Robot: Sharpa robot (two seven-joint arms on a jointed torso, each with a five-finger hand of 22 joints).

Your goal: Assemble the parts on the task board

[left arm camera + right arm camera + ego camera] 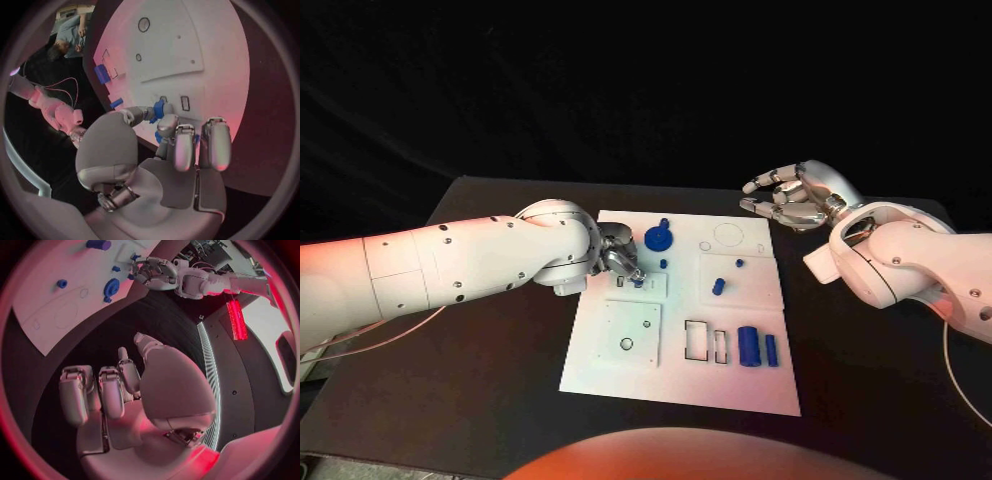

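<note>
The table (473, 400) is black and carries the board (646, 385), a white flat plate lying in the middle, with outlined recesses and small holes cut into it. It looks stiff and is best left lying; the work is with what sits on it. Over its left edge the left hand (620, 255) has its fingers (164, 124) closed on a small blue part (159, 108), pinched at the tips just above two little slots. The right hand (790, 197) hovers off the board's far right corner, above bare table, fingers curled loosely apart and holding nothing. Of the loose parts, the blue disc (658, 238) near the far edge is the biggest; then two cylinders lying (750, 346) by the near right edge; then a short peg (718, 286) mid-board. All look like hard, light plastic, smooth enough to slip or roll, so I would pinch each across its sides, low down.
</note>
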